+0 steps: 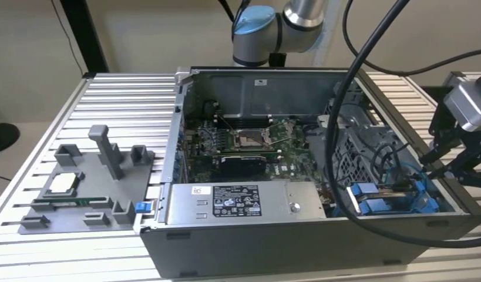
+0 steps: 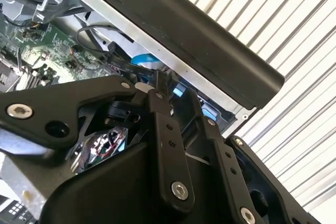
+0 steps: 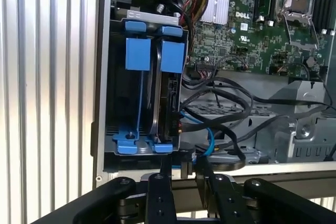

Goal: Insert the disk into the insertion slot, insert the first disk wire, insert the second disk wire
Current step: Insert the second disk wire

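We find the disk [image 3: 169, 95] standing in the insertion slot [image 3: 119, 124], the pincer [image 3: 182, 169] near it (its grip we cannot tell).

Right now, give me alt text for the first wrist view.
A disk in a blue carrier stands in the blue-railed drive bay of an open computer case. Black and blue cables tangle beside it; the gripper sits just outside.
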You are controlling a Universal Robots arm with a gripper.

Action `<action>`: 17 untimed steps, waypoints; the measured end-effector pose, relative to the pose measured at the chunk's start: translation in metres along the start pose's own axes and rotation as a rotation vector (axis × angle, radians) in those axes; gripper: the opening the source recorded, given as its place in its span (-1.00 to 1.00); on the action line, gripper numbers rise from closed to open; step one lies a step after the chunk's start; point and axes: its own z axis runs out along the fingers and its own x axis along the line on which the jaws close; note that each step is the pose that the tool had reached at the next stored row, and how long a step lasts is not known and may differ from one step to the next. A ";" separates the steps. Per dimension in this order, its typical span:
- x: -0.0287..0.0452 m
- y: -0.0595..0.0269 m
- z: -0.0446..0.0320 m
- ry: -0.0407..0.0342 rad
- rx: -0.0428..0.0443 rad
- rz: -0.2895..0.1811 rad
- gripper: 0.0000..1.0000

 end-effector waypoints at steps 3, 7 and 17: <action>0.0003 -0.0001 0.0007 -0.0032 0.0007 0.002 1.00; 0.0008 -0.0021 0.0009 -0.0236 0.0018 0.004 1.00; 0.0023 -0.0026 0.0010 -0.0269 0.0034 0.009 -1.00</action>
